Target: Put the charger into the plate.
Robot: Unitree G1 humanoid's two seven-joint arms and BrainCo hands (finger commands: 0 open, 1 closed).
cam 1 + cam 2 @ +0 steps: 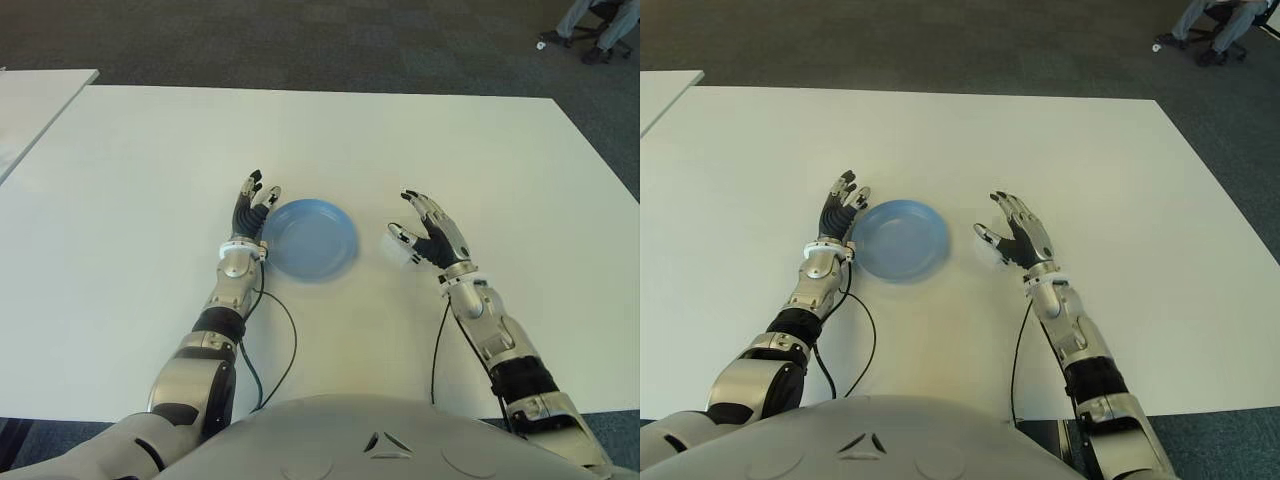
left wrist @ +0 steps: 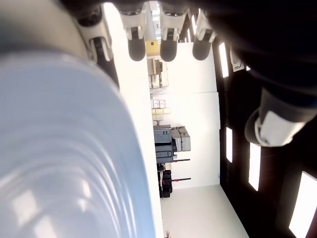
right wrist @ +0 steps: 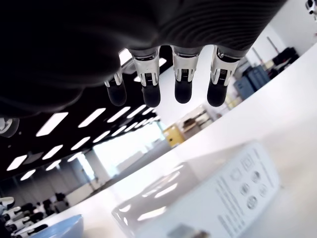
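A round blue plate (image 1: 310,240) lies empty near the middle of the white table (image 1: 330,140). The white block-shaped charger (image 3: 198,198) lies flat on the table just right of the plate, mostly hidden under my right hand (image 1: 425,225) in the eye views. That hand hovers over it with straight, spread fingers (image 3: 182,79) that do not touch it, so it is open. My left hand (image 1: 253,200) shows against the plate's left rim (image 2: 124,129), fingers extended and holding nothing.
A second white table (image 1: 40,95) stands at the far left. A seated person's legs (image 1: 600,25) show at the far right on the dark carpet. Black cables (image 1: 285,340) trail from both wrists across the table's near part.
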